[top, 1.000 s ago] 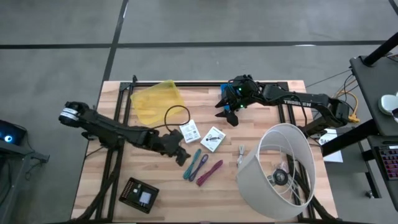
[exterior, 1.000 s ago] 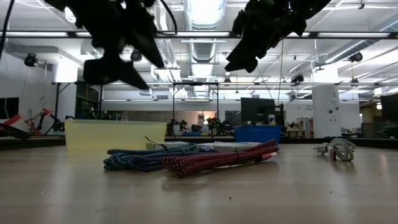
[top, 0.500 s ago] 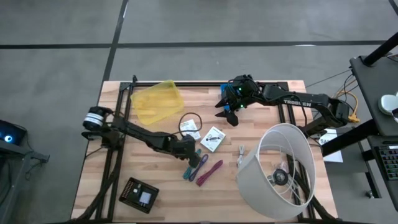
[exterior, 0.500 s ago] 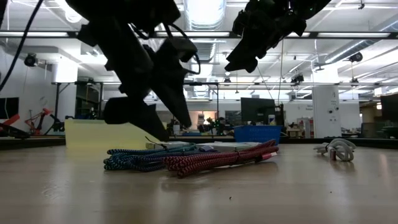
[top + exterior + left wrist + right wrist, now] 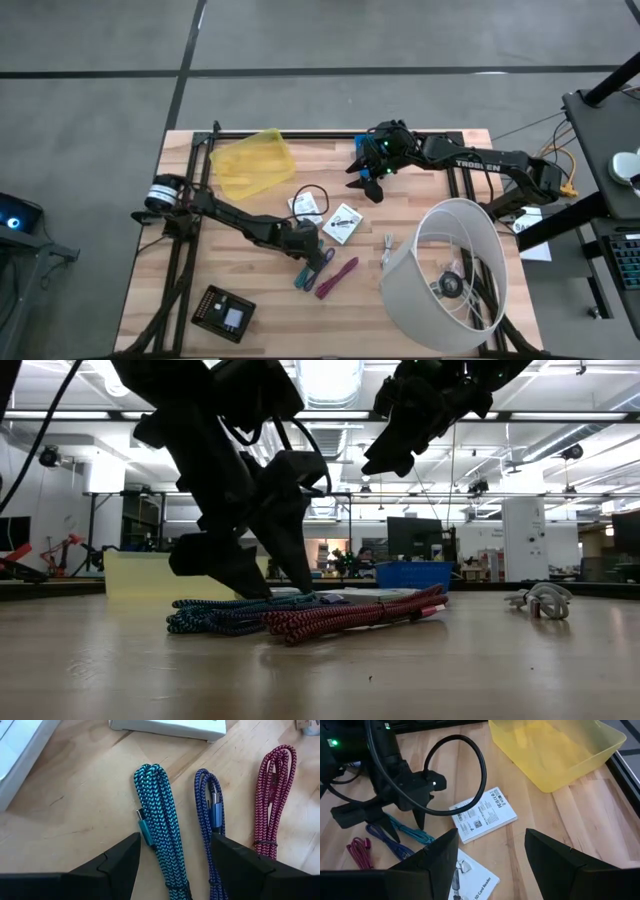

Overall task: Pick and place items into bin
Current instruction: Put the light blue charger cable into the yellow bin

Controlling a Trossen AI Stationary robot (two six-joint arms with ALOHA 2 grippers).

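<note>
Teal cable between open left tool fingers

You get the whole table from straight overhead; the low camera sits at tabletop height, facing level into the room. Your left wrist camera hangs close over the braided cables, which the low view shares; the right wrist camera looks from farther off.
</note>
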